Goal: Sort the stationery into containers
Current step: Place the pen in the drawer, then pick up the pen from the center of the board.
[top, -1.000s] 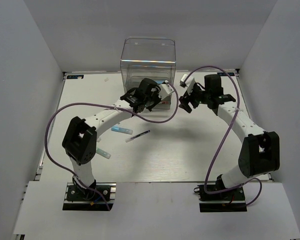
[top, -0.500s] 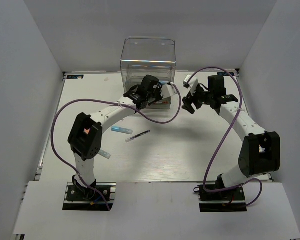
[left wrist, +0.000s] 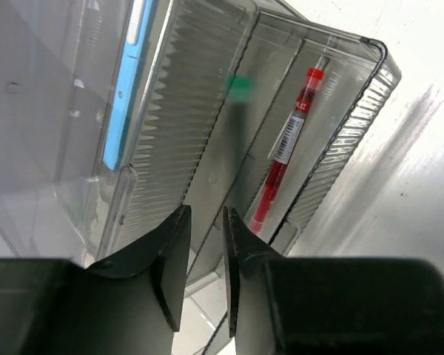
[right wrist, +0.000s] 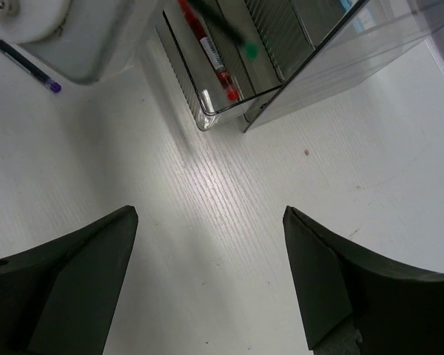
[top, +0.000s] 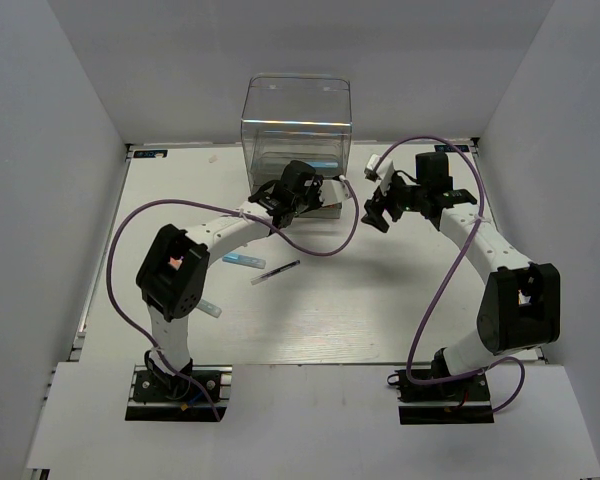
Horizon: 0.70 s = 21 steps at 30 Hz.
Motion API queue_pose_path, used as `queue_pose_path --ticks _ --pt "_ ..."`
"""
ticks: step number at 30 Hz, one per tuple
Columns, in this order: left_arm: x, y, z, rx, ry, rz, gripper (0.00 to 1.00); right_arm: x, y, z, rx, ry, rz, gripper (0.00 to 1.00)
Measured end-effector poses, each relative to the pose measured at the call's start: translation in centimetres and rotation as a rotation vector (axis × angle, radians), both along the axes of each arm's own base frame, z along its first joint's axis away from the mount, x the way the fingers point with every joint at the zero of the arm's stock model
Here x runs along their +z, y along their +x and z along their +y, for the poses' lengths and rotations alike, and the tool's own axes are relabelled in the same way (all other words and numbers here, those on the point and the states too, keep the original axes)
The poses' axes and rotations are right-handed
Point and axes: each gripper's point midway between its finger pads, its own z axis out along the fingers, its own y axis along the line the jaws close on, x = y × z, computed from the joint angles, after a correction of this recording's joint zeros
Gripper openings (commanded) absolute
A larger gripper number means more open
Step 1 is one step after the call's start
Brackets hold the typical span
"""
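Two items sit sorted in the clear drawer box (top: 295, 115): red pen (left wrist: 288, 151), light blue stick (left wrist: 126, 96). Three loose items (top: 277, 271) wait on the worktop (top: 380, 300). Left claw (left wrist: 205, 222) is nearly pressed together, empty; right claw (right wrist: 209, 222) is spread.

No words or numbers can be read. The red pen (left wrist: 277, 174) in the pulled-out drawer (left wrist: 344, 151) has a white label (left wrist: 290, 135) with tiny dark marks on it, but they are too small and blurry to make out. The right wrist view shows this label too, and it is just as blurry there
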Motion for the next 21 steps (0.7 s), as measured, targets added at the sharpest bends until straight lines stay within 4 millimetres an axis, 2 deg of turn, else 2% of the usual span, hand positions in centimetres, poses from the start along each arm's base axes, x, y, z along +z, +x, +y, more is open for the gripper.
queue_pose_path --ticks 10,14,16,17,18,20,21 --pt "0.8 0.5 0.0 0.018 -0.016 -0.034 0.41 0.0 -0.7 0.5 0.057 0.008 0.0 0.85" --pt "1.6 0.1 0.2 0.041 -0.053 -0.031 0.45 -0.3 -1.9 1.0 0.14 0.005 -0.002 0.82" --pt "2.6 -0.6 0.6 0.069 -0.094 -0.022 0.45 -0.5 -2.9 1.5 0.215 0.005 -0.013 0.74" --pt "3.4 -1.2 0.8 0.089 -0.13 -0.014 0.46 -0.6 -3.4 1.8 0.256 0.004 -0.023 0.62" --pt "4.1 -1.8 1.1 0.108 -0.164 -0.005 0.47 -0.7 -3.7 2.0 0.291 0.002 -0.032 0.56" --pt "6.0 -3.6 2.1 0.163 -0.272 0.021 0.55 -1.3 -4.7 2.9 0.365 -0.006 -0.041 0.42" --pt "7.0 -4.7 2.7 0.192 -0.334 0.031 0.61 -1.8 -5.1 3.5 0.403 -0.012 -0.043 0.4"
